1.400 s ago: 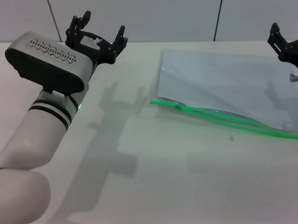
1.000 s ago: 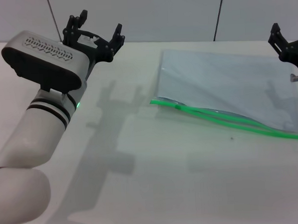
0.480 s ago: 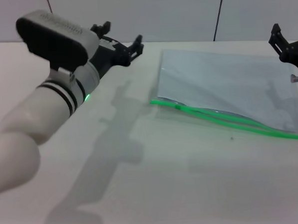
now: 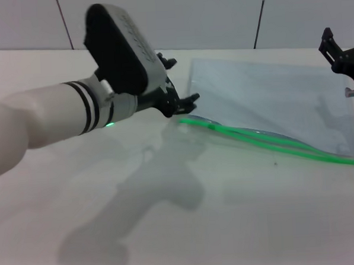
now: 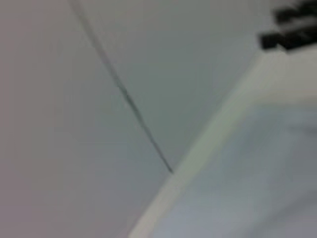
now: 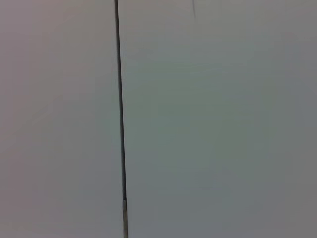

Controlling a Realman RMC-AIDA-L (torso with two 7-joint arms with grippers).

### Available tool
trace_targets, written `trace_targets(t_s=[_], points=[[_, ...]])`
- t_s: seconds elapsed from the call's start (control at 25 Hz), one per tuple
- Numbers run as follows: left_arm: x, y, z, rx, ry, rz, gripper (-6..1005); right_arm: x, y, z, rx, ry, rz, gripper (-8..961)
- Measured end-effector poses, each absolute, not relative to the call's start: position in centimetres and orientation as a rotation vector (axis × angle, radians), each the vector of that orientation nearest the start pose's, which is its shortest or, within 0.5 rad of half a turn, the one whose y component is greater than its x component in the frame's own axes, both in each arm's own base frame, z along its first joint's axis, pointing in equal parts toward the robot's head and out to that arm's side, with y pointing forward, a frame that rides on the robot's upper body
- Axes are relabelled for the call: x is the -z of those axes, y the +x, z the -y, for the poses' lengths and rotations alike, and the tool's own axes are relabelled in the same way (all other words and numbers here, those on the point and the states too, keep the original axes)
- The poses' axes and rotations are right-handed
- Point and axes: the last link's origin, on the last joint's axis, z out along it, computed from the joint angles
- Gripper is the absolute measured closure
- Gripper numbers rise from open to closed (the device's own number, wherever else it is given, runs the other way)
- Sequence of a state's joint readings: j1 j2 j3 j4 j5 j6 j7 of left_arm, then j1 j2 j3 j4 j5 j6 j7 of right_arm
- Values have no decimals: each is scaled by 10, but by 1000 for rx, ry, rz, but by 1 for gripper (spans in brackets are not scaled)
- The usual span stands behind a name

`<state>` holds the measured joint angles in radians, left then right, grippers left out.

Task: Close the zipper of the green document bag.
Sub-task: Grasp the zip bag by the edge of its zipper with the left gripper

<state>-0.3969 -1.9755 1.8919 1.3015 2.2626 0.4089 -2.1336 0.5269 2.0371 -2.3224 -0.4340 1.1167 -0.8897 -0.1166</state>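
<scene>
Looks like a lab or test room: bare white bench (image 4: 188,227), plain grey panelled wall (image 4: 206,15) behind.

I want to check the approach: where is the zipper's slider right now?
In the head view the slider sits near the left end of the green zipper, on the near edge of the document bag, just right of the left gripper.

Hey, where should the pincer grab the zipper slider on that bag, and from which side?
Probably pinch the small slider across the strip, near the zipper's left end, coming from above. The green document bag lies flat, and the two strips gape apart right of the slider, so it would pull rightward. The left pincer hovers nearby; the right pincer sits at the far right edge.
</scene>
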Motion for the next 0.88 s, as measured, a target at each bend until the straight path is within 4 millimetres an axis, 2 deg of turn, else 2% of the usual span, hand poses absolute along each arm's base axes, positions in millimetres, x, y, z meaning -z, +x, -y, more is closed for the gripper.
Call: trace_targets(t_s=[0.2, 0.4, 0.68, 0.88], points=[[48, -159, -376, -170, -2381, -148, 158, 27, 278, -386, -652, -1592, -596, 79], [52, -157, -377, -250, -2408, -196, 159, 27, 277, -387, -653, -1594, -594, 80], [69, -163, -378, -358, -2439, -268, 160, 28, 275, -389, -651, -1602, -595, 81], [74, -163, -383, -376, -2432, -297, 164, 28, 274, -389, -653, -1603, -593, 82]])
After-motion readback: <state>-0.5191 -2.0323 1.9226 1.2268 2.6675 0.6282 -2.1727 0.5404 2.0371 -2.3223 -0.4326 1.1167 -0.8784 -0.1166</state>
